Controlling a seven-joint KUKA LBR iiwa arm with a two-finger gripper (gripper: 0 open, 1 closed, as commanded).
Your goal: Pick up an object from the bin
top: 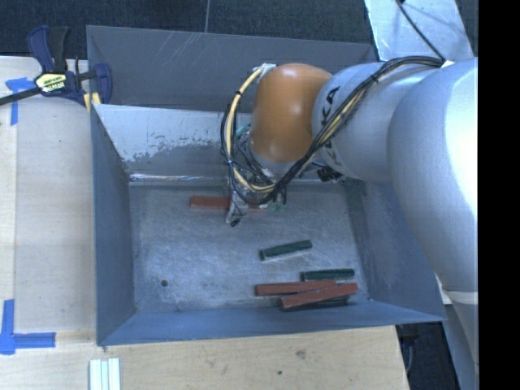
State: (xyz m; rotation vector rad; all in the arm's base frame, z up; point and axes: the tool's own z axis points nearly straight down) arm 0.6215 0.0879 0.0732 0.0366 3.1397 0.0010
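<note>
My gripper (236, 215) reaches down near the back of the bin's floor, left of centre, its tip at the middle part of a flat red-brown stick (208, 204) that lies crosswise there. A dark green stick (285, 250) lies a little to the front right of the gripper, apart from it. The wrist hides the fingers' upper part.
Near the bin's front wall lie two red-brown sticks (302, 289), one partly over the other, with another dark green stick (328, 275) just behind them. A small dark speck (164, 283) sits at the front left. The arm with its orange cover and cables hangs over the bin's back right.
</note>
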